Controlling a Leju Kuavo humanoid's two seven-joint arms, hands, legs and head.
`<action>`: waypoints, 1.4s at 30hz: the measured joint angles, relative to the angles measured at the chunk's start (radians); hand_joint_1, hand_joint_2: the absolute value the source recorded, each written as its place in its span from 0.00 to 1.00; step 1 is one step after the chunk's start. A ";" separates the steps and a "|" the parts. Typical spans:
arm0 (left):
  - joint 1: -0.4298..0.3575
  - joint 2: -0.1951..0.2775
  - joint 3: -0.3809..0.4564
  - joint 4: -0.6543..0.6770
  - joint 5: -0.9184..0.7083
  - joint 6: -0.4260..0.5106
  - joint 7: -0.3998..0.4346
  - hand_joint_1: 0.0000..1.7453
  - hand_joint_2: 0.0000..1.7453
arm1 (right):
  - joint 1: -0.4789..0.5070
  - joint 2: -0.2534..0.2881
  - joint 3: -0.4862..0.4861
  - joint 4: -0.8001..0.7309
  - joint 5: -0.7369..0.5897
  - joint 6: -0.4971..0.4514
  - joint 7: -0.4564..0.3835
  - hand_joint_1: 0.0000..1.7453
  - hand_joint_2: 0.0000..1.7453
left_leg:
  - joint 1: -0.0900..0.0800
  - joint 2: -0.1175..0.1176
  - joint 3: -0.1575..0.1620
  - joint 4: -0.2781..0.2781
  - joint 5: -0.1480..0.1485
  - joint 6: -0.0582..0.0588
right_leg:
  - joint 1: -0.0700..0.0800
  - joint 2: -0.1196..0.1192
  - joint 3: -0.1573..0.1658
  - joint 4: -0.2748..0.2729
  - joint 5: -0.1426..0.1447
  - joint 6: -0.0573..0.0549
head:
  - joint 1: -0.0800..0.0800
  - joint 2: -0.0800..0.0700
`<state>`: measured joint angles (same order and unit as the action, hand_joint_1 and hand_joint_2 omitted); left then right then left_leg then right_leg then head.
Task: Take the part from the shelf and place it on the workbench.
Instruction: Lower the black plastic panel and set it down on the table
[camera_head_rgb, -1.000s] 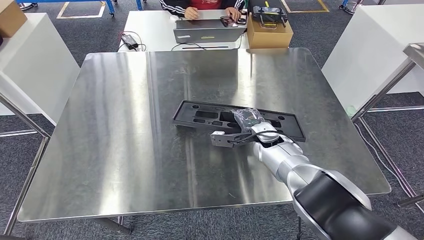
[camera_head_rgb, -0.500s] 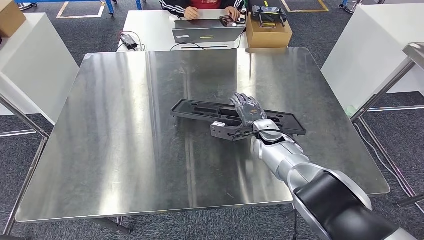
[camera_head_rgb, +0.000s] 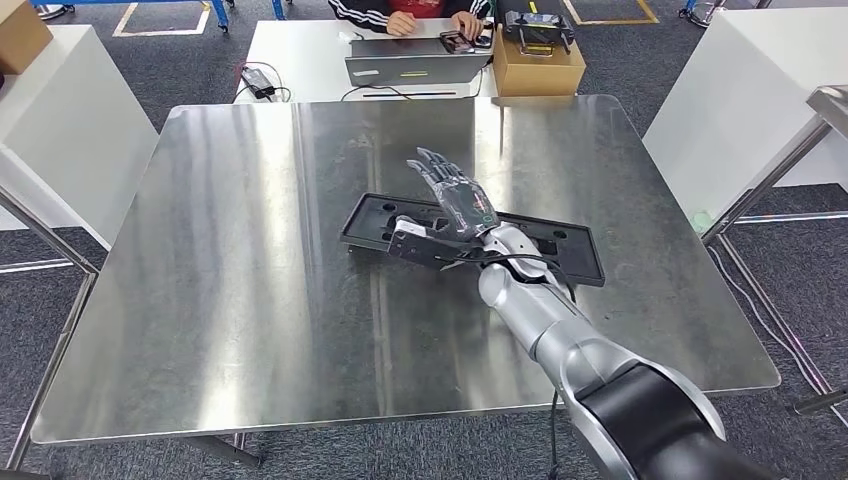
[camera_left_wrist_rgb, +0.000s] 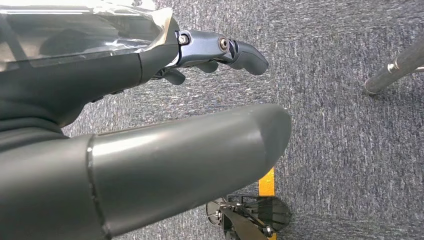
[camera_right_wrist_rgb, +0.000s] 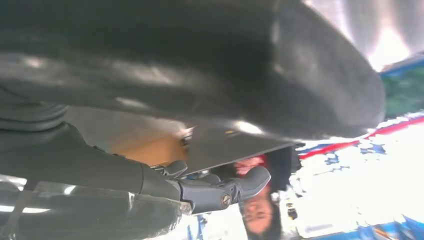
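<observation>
Now my right hand (camera_head_rgb: 455, 200) hovers with fingers spread, holding nothing.
Below it, mid-frame, the black tray (camera_head_rgb: 560, 252) lies flat on the steel table (camera_head_rgb: 220, 250); my left hand (camera_left_wrist_rgb: 220, 50) hangs over carpet, fingers loosely curled.

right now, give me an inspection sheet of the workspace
surface: steel workbench, shiny, streaked with glare.
job's things: black moulded part lies flat on the bench, right of centre.
clutter: nothing seen on the bench.
hands: right hand above the part, fingers straight and apart, holding nothing; left hand hangs over the carpet, holding nothing, fingers partly curled.
cables: thin black cable runs along the right wrist; a black adapter and lead lie on the white table beyond.
surroundings: a person sits at the white table with a laptop; cardboard box beside it; grey carpet.
</observation>
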<state>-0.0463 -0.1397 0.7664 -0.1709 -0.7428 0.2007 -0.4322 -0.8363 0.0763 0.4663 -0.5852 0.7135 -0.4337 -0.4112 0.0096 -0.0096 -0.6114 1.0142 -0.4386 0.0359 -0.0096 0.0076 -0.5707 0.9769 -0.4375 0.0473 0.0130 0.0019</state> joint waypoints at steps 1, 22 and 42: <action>0.000 -0.001 0.002 0.000 0.000 0.001 0.000 0.00 0.00 | 0.010 0.005 -0.007 -0.028 -0.017 0.017 -0.011 0.00 0.00 | 0.000 0.000 0.000 0.000 0.000 0.000 | 0.000 0.000 0.000 0.000 0.000 0.000 | 0.000 0.000; 0.006 -0.003 0.031 0.000 0.013 0.012 0.005 0.00 0.00 | 0.304 0.008 -0.077 -0.694 -0.765 0.577 -0.200 0.00 0.00 | 0.001 0.001 0.000 0.000 -0.002 -0.003 | 0.000 0.000 -0.001 0.000 -0.002 -0.002 | 0.000 0.000; -0.001 -0.004 0.034 0.000 0.010 0.030 0.034 0.00 0.00 | 0.562 -0.018 -0.075 -1.000 -0.967 0.826 -0.250 0.00 0.00 | 0.002 0.000 0.001 0.000 -0.005 -0.006 | 0.000 0.000 -0.001 0.000 -0.005 -0.001 | 0.000 0.000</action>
<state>-0.0477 -0.1438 0.8000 -0.1709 -0.7328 0.2304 -0.3979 -0.2741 0.0586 0.3912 -1.5849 -0.2537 0.3922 -0.6615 0.0115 -0.0092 -0.6106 1.0139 -0.4432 0.0295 -0.0098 0.0078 -0.5715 0.9766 -0.4422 0.0464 0.0130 0.0019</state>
